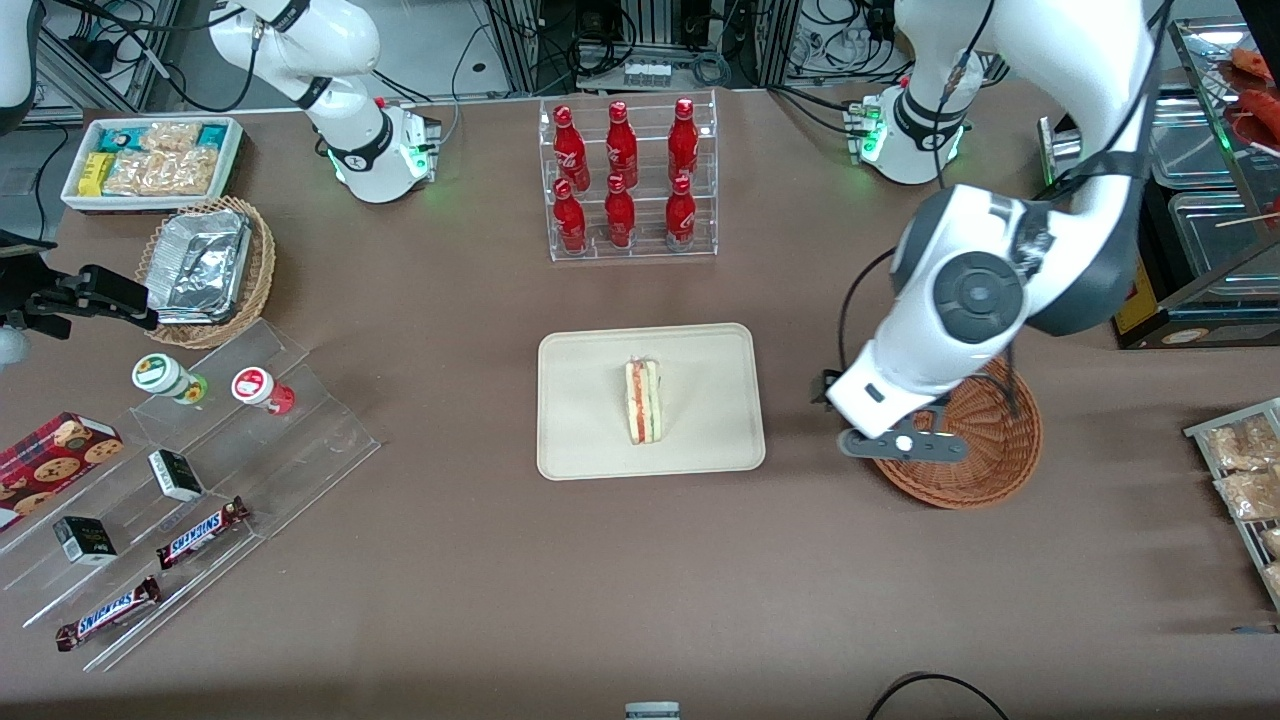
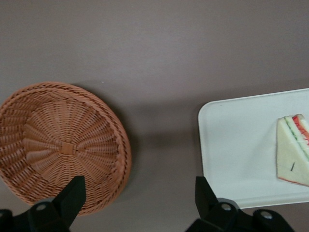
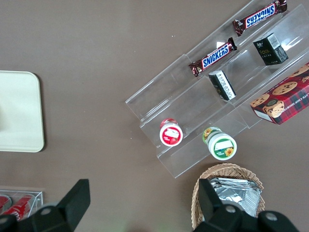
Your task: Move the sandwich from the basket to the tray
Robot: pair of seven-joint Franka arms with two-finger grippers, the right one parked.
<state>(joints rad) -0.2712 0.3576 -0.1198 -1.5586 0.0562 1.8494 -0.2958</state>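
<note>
The sandwich (image 1: 643, 401) lies on its side in the middle of the cream tray (image 1: 590, 440); red and green filling shows on its cut edge. It also shows in the left wrist view (image 2: 292, 155) on the tray (image 2: 236, 150). The reddish-brown basket (image 1: 985, 455) stands beside the tray toward the working arm's end and holds nothing in the left wrist view (image 2: 63, 145). My gripper (image 1: 872, 425) hangs above the table between basket and tray, at the basket's rim. Its fingers (image 2: 72, 193) are wide apart with nothing between them.
A clear rack of red bottles (image 1: 627, 180) stands farther from the front camera than the tray. A tan wicker basket with foil (image 1: 205, 270), a white snack bin (image 1: 150, 160) and a clear stepped stand with snacks (image 1: 180, 500) lie toward the parked arm's end.
</note>
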